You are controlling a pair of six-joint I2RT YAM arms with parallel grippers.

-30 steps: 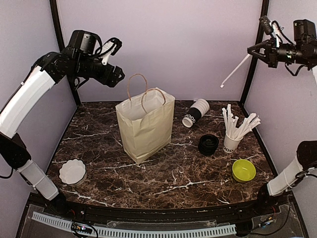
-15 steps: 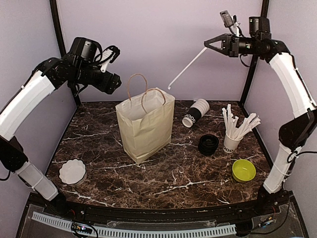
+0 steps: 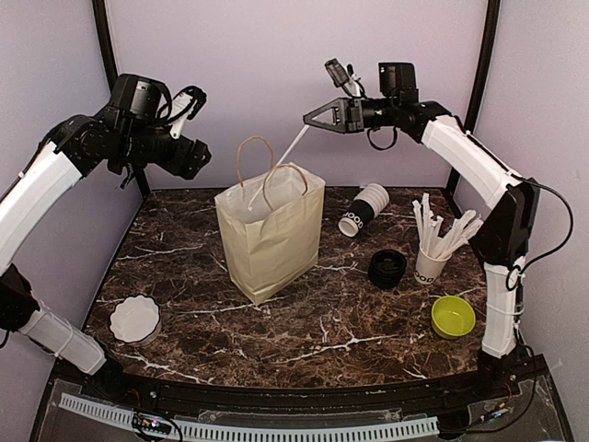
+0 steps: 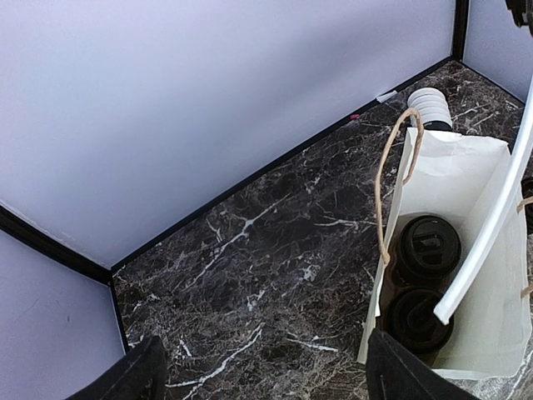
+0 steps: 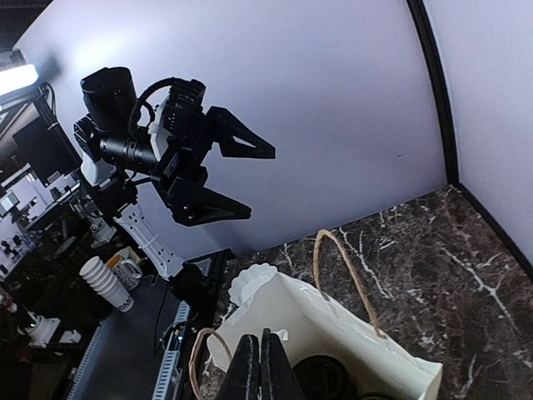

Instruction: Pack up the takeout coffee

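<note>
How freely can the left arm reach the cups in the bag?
Probably not freely: the right tool holds a stick slanting into the bag mouth over the cups. The left tool is open, off to the side.

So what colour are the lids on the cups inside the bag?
Black lids; the left wrist view shows them best.

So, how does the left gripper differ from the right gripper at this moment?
The left gripper is open; the right gripper is shut. The left gripper holds nothing, while the right gripper pinches a white stick whose lower end reaches into the paper bag. In the top view the left gripper hangs on the bag's left and the right gripper on its right. Both are high up, near the bag.
</note>
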